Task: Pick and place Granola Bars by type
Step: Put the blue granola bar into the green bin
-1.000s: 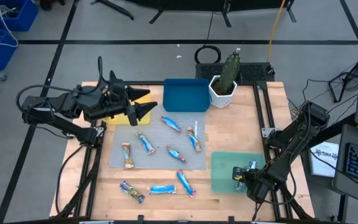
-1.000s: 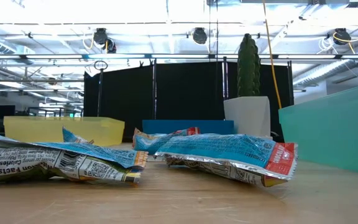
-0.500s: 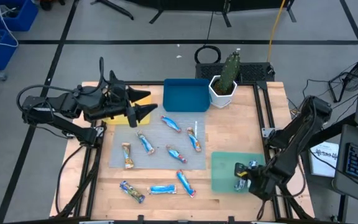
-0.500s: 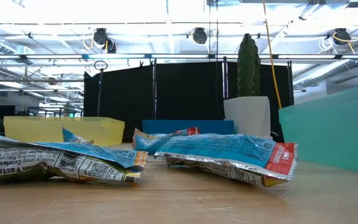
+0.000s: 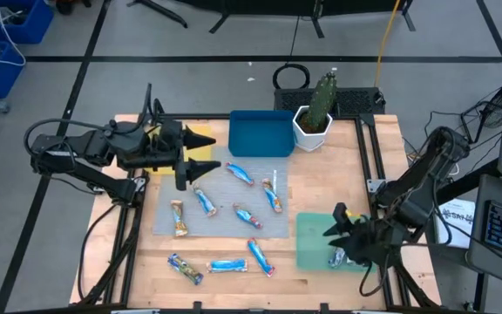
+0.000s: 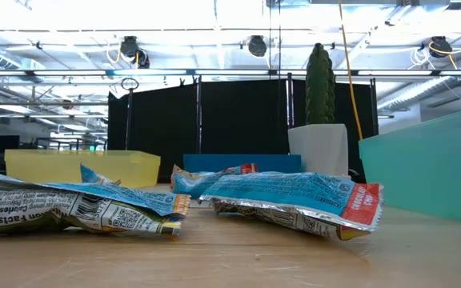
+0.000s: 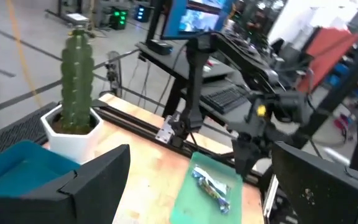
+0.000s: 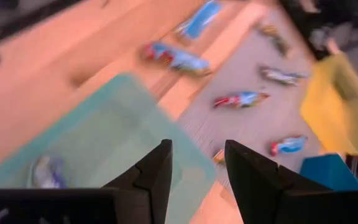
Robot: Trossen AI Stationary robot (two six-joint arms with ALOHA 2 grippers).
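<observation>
Several shiny blue granola bars [image 5: 247,215] lie flat on a grey mat [image 5: 166,196] and on the wood near the table's near edge [image 5: 227,265]; the low view shows two close up [image 6: 294,196]. Two bars lie in the green tray [image 5: 308,228], and show in the right wrist view as bars [image 8: 45,174]. My right gripper [image 5: 338,222] hovers open above that tray, apart from the bars. My left gripper [image 5: 200,153] is open by the yellow tray [image 5: 200,137], at the mat's far left corner, above the bars.
A blue tray [image 5: 261,133] and a white pot with a cactus [image 5: 315,122] stand at the far edge. The yellow tray sits far left, partly under my left arm. Bare wood lies between the mat and the green tray. Metal rails run along the table's right side.
My right gripper has risen from low over the green tray and swung toward the table's far side, now pointing toward the mat. The bar that was at its fingers now lies in the green tray near the near edge. My left gripper has shifted slightly toward the mat.
</observation>
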